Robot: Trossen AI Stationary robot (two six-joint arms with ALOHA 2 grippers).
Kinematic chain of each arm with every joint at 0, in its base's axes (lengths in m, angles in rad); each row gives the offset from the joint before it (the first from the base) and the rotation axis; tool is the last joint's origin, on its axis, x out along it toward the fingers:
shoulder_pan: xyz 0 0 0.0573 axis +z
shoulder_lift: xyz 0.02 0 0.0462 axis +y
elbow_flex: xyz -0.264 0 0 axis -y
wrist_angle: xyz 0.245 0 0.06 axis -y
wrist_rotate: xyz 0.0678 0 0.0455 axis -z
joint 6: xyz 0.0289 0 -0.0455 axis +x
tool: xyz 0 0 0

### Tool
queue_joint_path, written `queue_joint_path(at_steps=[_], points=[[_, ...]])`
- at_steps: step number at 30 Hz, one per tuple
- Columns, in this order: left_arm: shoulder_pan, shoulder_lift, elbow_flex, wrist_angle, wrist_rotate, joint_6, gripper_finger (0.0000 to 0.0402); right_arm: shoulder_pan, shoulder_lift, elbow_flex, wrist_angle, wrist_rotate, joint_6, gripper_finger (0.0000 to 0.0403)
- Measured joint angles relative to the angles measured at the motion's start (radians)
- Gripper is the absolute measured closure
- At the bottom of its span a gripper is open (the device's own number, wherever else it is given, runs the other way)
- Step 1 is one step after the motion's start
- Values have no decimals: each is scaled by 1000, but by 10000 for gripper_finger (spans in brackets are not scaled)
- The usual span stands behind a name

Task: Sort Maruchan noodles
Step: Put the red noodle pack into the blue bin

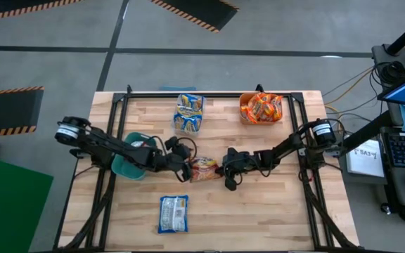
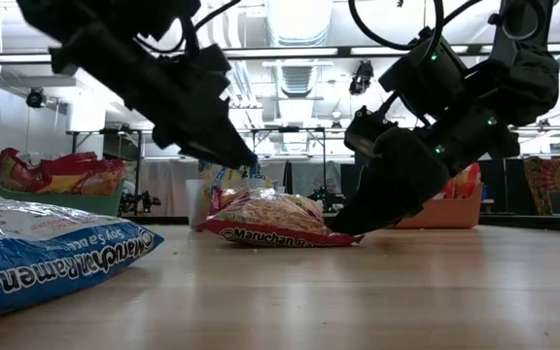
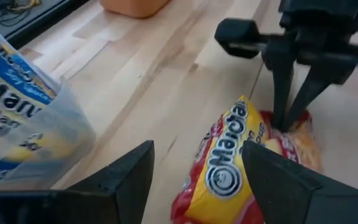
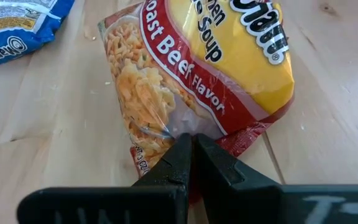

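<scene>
Blue packet [image 2: 47, 261] lies nearest the low camera, at six o'clock on the wood table [image 1: 273, 211]. At the centre lies a red packet [image 1: 203, 169]. From three o'clock the right gripper [image 4: 191, 144] is clamped on its edge; from nine the left gripper [image 3: 197, 165] hovers over it, jaws apart. Clear bin [image 1: 188, 112] at twelve, orange bin [image 1: 261, 108] at one, teal bin [image 1: 129, 165] at nine hold more packets. Grey floor with hazard stripes [image 1: 188, 13] surrounds the table.

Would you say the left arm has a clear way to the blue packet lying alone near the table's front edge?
Probably yes. The left gripper is open and empty beside the red packet, and bare table lies between it and the blue packet.
</scene>
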Motion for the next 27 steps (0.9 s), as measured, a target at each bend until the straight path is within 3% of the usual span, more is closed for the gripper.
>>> queue_joint_path(at_steps=[9,16,21,27], points=[[1,55,-111,294,9,-19,174,0,0,-1,0,11,-2,385],[2,174,-147,506,63,-43,174,0,1,-2,6,16,-9,385],[1,253,-148,583,98,-81,174,0,1,-2,8,17,-9,385],[0,264,-148,586,125,-100,191,0,2,-3,12,19,-9,385]])
